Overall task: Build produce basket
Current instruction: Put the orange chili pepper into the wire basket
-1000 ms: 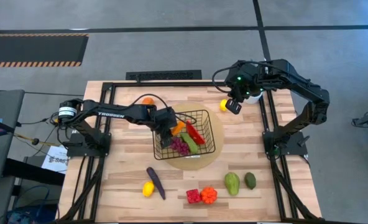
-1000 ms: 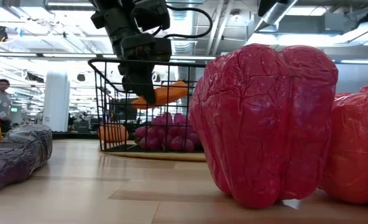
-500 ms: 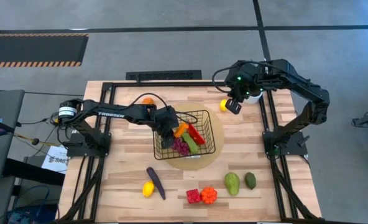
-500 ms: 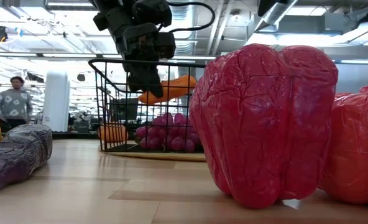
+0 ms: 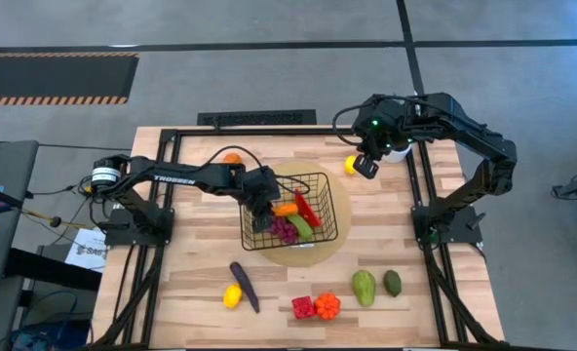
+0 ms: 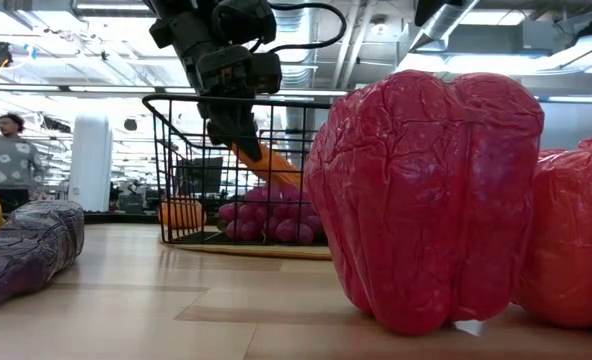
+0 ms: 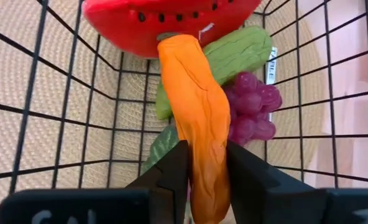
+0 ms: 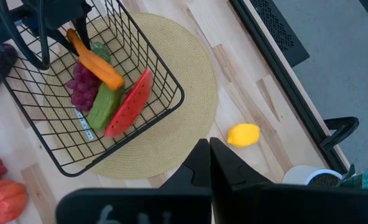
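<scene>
The black wire basket [image 5: 313,232] stands on a round tan mat [image 5: 339,200] mid-table. Inside lie a watermelon slice [image 7: 171,18], purple grapes [image 7: 253,109] and a green piece [image 7: 240,53]. My left gripper [image 7: 207,168] reaches into the basket from its left side and is shut on an orange carrot [image 7: 193,106], which also shows in the high view [image 5: 286,208] and the low view [image 6: 268,166]. My right gripper [image 8: 209,149] hangs shut, holding nothing, high over the table's far right [image 5: 366,167], near a lemon [image 5: 351,164]. My left gripper pinches the carrot between its two fingers [image 7: 171,177], on its two sides [image 7: 202,163] near the end closest to the wrist. The fingers slant down from the table's left and lie along the carrot. The carrot slants down inside the basket, its free end [image 7: 174,46] toward the watermelon slice.
Outside the basket lie an orange [image 5: 232,156] at the far left. An eggplant [image 5: 244,285], a lemon [image 5: 232,295], a red pepper [image 5: 303,307], an orange pepper [image 5: 327,306] and two avocados [image 5: 365,287] lie along the near edge. A white pot [image 8: 308,177] stands at the far right.
My left gripper has stayed over the basket's left side and tipped slightly. The carrot's free end, first level with the basket's rim, has swung down into the basket toward the grapes. A person walks in the room behind.
</scene>
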`<action>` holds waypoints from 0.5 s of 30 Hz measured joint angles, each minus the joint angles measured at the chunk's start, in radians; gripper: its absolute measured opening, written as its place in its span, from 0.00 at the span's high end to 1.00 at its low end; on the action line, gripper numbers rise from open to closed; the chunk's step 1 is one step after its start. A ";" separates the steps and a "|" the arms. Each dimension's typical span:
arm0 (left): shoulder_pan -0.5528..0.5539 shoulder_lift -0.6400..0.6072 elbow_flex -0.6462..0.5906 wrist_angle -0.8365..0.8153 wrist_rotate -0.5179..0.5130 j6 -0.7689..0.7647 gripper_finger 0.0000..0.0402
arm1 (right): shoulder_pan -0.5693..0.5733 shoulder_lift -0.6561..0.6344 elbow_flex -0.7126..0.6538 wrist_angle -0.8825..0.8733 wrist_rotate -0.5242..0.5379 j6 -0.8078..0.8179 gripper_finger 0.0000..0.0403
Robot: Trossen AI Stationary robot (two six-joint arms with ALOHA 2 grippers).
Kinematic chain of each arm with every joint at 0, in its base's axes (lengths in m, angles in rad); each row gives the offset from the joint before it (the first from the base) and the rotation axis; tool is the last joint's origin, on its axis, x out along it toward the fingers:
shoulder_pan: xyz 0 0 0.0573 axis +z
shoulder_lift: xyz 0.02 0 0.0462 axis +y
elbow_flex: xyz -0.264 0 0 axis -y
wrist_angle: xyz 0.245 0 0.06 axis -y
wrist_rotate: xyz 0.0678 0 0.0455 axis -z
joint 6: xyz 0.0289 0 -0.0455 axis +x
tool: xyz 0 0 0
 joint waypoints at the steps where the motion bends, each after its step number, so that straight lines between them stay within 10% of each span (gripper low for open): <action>1: 0.000 0.000 0.000 0.000 -0.010 0.005 0.81 | 0.000 0.000 0.000 0.000 0.000 0.000 0.99; 15: 0.025 0.000 0.000 -0.016 -0.061 0.006 0.85 | 0.000 0.000 0.000 0.008 0.000 0.001 0.99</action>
